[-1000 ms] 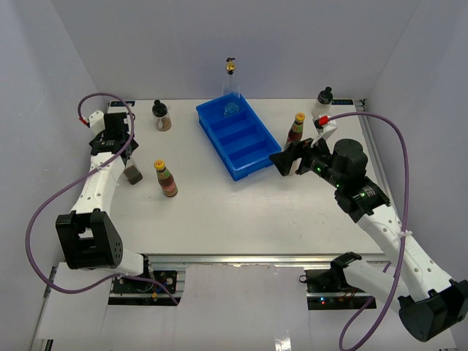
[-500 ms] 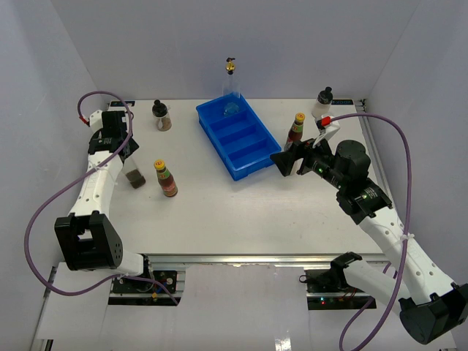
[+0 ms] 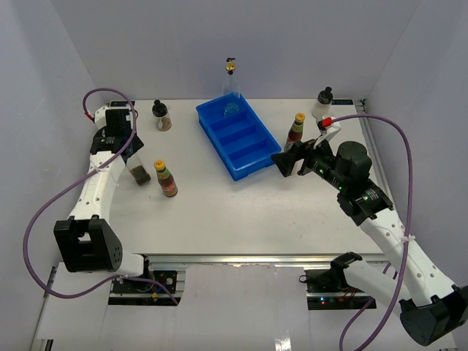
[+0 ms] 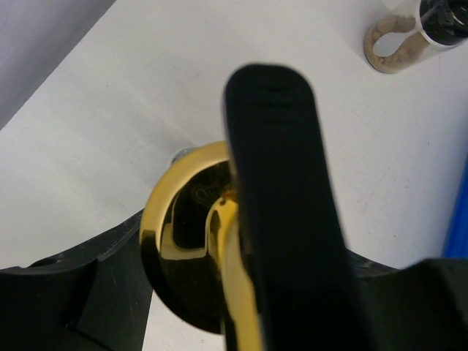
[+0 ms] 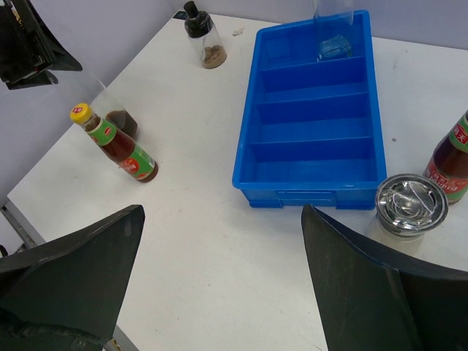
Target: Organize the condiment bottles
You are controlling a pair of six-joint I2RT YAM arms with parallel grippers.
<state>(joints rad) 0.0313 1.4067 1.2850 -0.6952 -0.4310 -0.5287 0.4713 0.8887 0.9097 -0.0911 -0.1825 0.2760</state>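
The left arm and right arm have white shells on the long links and black blocks at the joints, the bulkiest at the table's near edge. A purple cable loops loosely along each, tipped with a red plug toward the table's far edge. The left pincer and right pincer are matt black with broad, tapering fingers, faintly grooved

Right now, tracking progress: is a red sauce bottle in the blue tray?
No, only a clear bottle stands in the tray.
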